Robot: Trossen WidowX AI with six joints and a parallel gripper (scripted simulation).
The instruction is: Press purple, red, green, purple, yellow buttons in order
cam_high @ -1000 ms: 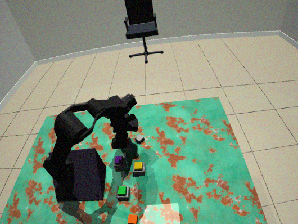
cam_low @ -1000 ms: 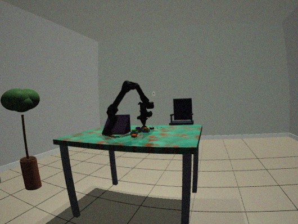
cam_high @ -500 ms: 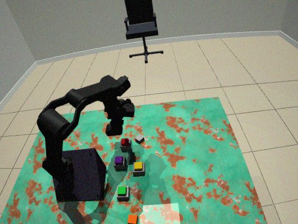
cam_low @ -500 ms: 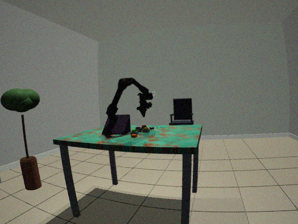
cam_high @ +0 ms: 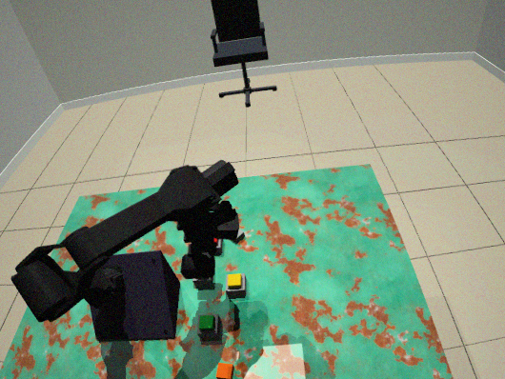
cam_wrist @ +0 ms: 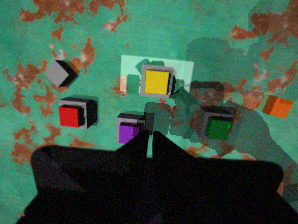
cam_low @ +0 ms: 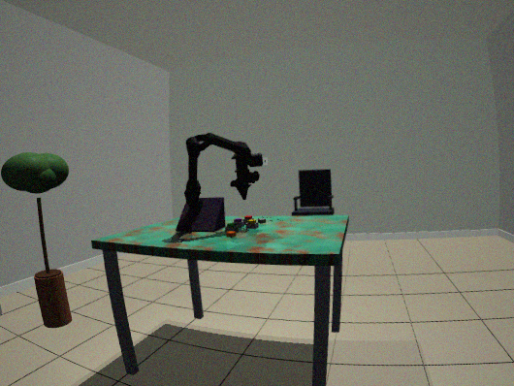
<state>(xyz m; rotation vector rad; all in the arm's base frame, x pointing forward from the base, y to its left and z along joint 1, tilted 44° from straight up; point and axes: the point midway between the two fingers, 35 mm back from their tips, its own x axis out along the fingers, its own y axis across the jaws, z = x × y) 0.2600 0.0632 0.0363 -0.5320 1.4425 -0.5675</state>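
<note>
My gripper (cam_wrist: 150,135) (cam_high: 204,284) (cam_low: 242,196) is shut on nothing and hangs well above the button cluster. In the wrist view its tips point between the purple button (cam_wrist: 128,132) and the green button (cam_wrist: 218,128). The red button (cam_wrist: 71,116) is to the left and the yellow button (cam_wrist: 156,82) is beyond the tips. In the top view the yellow button (cam_high: 234,281) and the green button (cam_high: 207,323) show; the purple button is hidden behind the arm, and only a sliver of the red button (cam_high: 217,241) peeks out.
A grey block (cam_wrist: 57,73) lies beyond the red button. An orange block (cam_wrist: 278,106) (cam_high: 224,370) lies past the green button. The arm's dark base box (cam_high: 133,295) stands on the green table (cam_high: 333,267) (cam_low: 291,238). A chair (cam_low: 315,191) and a plant (cam_low: 36,172) stand on the floor.
</note>
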